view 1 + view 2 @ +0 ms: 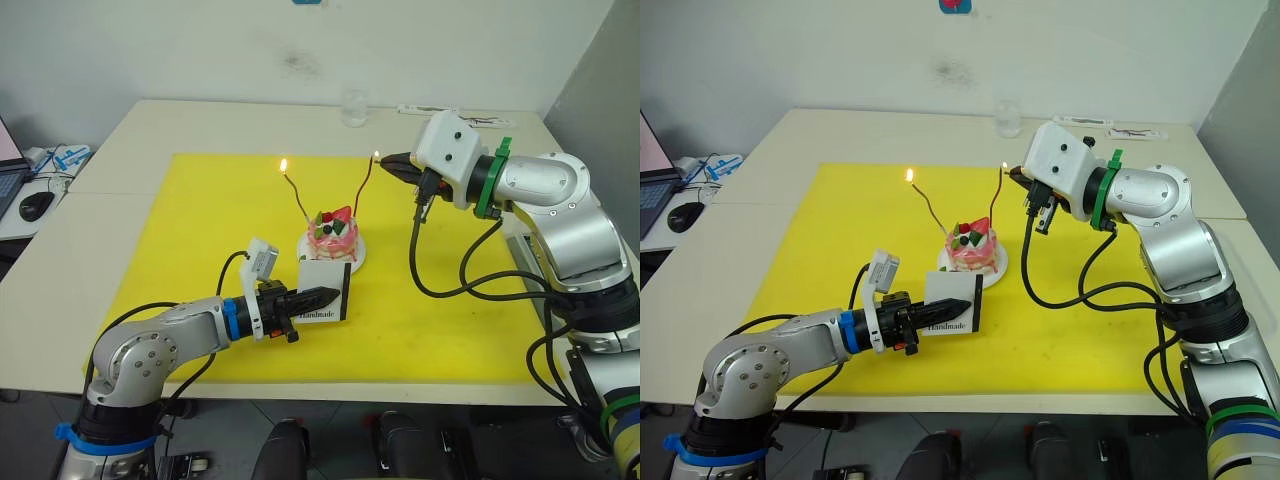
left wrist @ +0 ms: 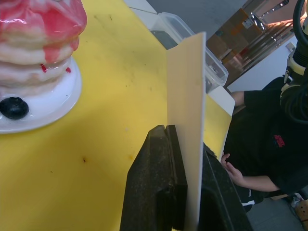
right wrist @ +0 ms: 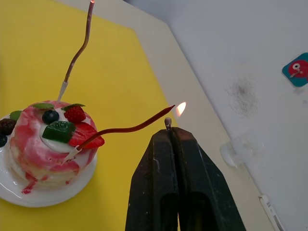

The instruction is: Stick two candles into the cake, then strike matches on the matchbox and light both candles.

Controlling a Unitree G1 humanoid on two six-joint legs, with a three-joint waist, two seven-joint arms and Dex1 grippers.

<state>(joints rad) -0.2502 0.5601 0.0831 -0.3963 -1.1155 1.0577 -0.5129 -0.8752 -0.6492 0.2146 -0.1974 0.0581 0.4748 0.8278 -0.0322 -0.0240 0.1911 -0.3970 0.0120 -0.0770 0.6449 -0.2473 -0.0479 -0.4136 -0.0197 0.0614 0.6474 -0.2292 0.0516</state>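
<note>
The pink-and-white cake (image 1: 333, 240) sits on its white plate (image 1: 357, 256) in the middle of the yellow mat. Both candles stand in it. The left candle (image 1: 295, 196) burns at its tip. The right candle (image 1: 365, 183) leans toward my right gripper (image 1: 384, 161), which is shut on a short match (image 3: 168, 123). A flame (image 3: 180, 109) burns where the match tip and the candle tip (image 3: 169, 108) meet. In front of the cake, my left gripper (image 1: 331, 294) is shut on the white matchbox (image 1: 322, 275) and holds it upright on edge.
The yellow mat (image 1: 200, 230) covers most of the beige table. A clear glass (image 1: 354, 107) stands at the far edge, and a thin white strip (image 1: 440, 112) lies at the back right. A mouse (image 1: 36, 205) is off to the left. A person (image 2: 269, 144) sits on the near side of the table.
</note>
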